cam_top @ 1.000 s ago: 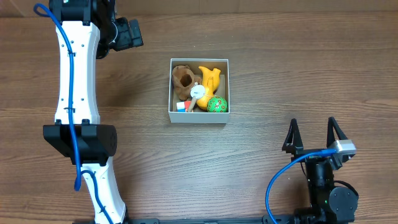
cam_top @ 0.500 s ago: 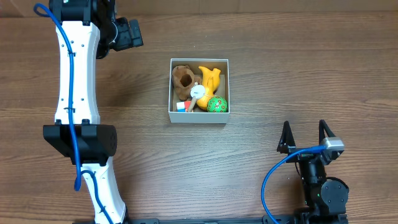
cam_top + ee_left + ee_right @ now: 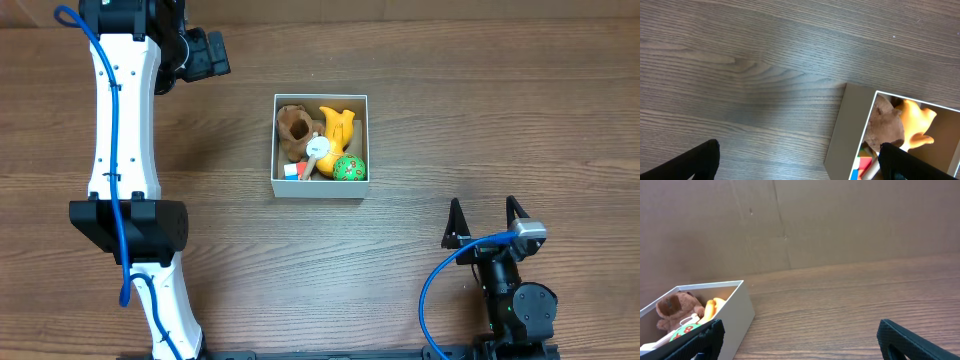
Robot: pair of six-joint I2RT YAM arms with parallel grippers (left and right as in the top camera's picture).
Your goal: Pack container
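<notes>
The container (image 3: pixel 274 150) is a square white-walled box at the table's middle. It holds a brown plush toy (image 3: pixel 293 130), a yellow banana-shaped toy (image 3: pixel 339 125), a green ball (image 3: pixel 350 168) and small red, blue and white pieces (image 3: pixel 293 171). It also shows in the left wrist view (image 3: pixel 850 130) and the right wrist view (image 3: pixel 735 312). My left gripper (image 3: pixel 800 162) is open and empty, high at the far left, its fingertips straddling the box's left wall in its view. My right gripper (image 3: pixel 484 218) is open and empty, near the front right, apart from the box.
The left arm's white links (image 3: pixel 125 120) stretch along the table's left side. A brown cardboard wall (image 3: pixel 840 220) stands behind the table in the right wrist view. Bare wood surrounds the box.
My right gripper has moved lower, with hardly any sideways movement. The left arm and the box contents have not moved.
</notes>
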